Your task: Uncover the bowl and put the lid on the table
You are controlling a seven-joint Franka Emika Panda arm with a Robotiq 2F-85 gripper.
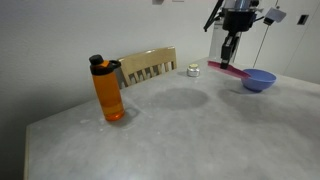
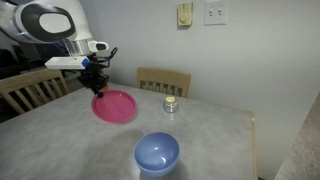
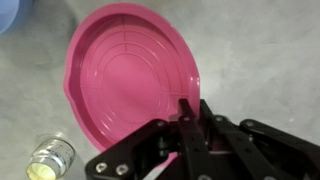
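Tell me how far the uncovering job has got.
Done: the bowl stands uncovered, its inside showing. In hand: the gripper is shut on the rim of the lid, holding it well above the table, apart from the bowl. Left: lay the lid flat and release it; it does not touch the table yet.

Arm (image 2: 45, 22): glossy white rounded shell, bulbous link, black band at joint. Wrist block (image 2: 62, 62): pale, flat, above dark housing. Gripper (image 3: 190, 108): matte black, two slim fingers on hinged linkage bars. Small silvery pivot pins (image 3: 100, 167) along bars. Thin dark cables (image 1: 213, 17) hang beside wrist in exterior view.
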